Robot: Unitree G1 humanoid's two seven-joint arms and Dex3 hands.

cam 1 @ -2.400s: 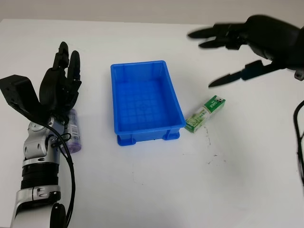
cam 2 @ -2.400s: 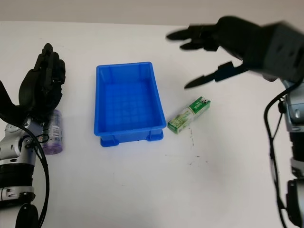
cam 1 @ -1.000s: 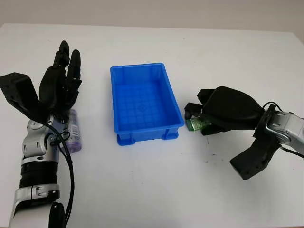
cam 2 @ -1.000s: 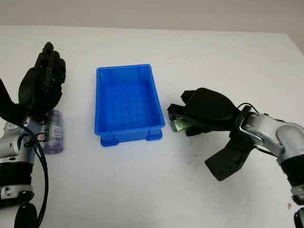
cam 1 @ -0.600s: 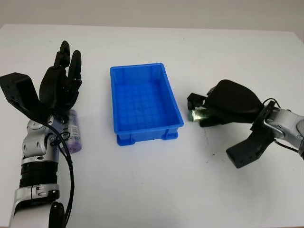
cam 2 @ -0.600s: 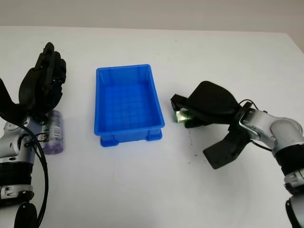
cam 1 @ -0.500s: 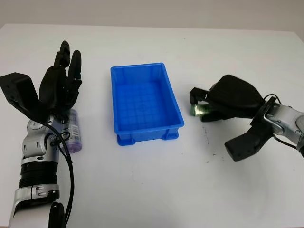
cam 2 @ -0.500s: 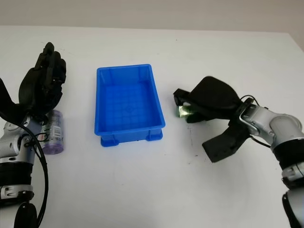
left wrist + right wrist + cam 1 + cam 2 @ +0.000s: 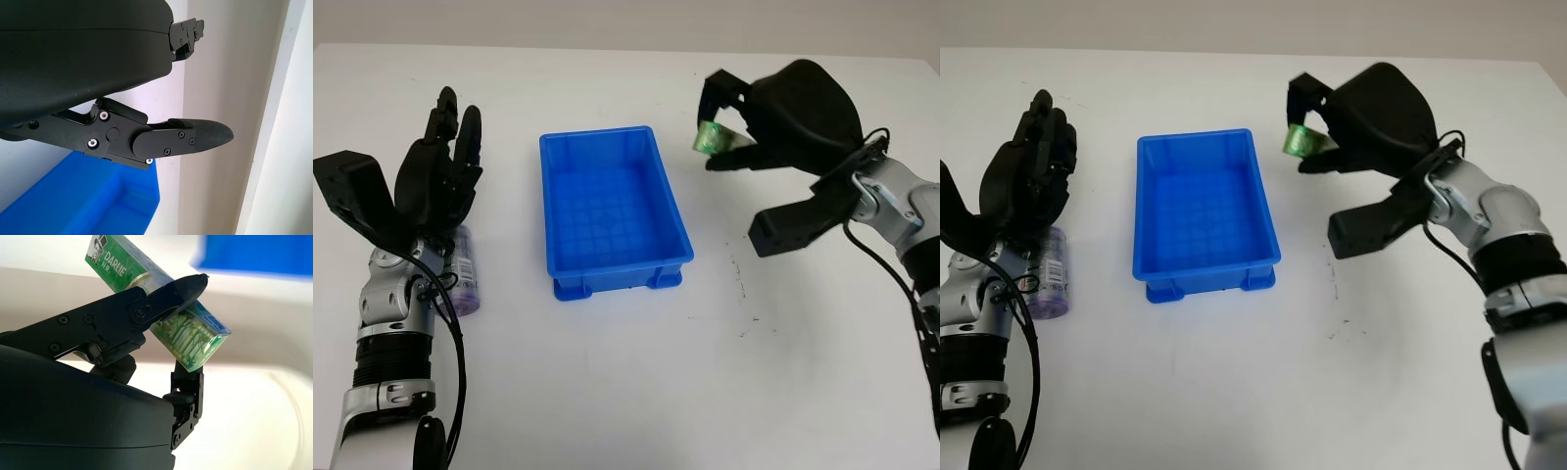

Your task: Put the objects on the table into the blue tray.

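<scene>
Your right hand (image 9: 744,122) has its fingers wrapped around the green rectangular toothpaste box (image 9: 161,313), the one with "DARLIE" printed on it. It's lifted clear off the white tabletop (image 9: 636,382), up beside the far right corner of the blue rectangular plastic tray (image 9: 607,211), not over the tray's inside. In the right wrist view you can see one black finger (image 9: 161,296) laid across the box's long face with another pressing from underneath, so the box sits pinched between them, tilted, with one end sticking out past the fingertips. From the head camera you only catch that green end (image 9: 1299,139) poking out on the tray side of the hand; the palm covers the rest.

The tray itself sits mid-tabletop with nothing inside it.

Your left hand (image 9: 435,191) is open and raised over on the tray's left, holding nothing. Just under and behind it there's a small purple cylindrical bottle (image 9: 465,279) lying on its side on the tabletop, well apart from the tray. The hand partly covers the bottle's far end from the head camera, so you can't tell if it touches it. The left wrist view catches one finger (image 9: 181,139) with a corner of the tray beyond it.
</scene>
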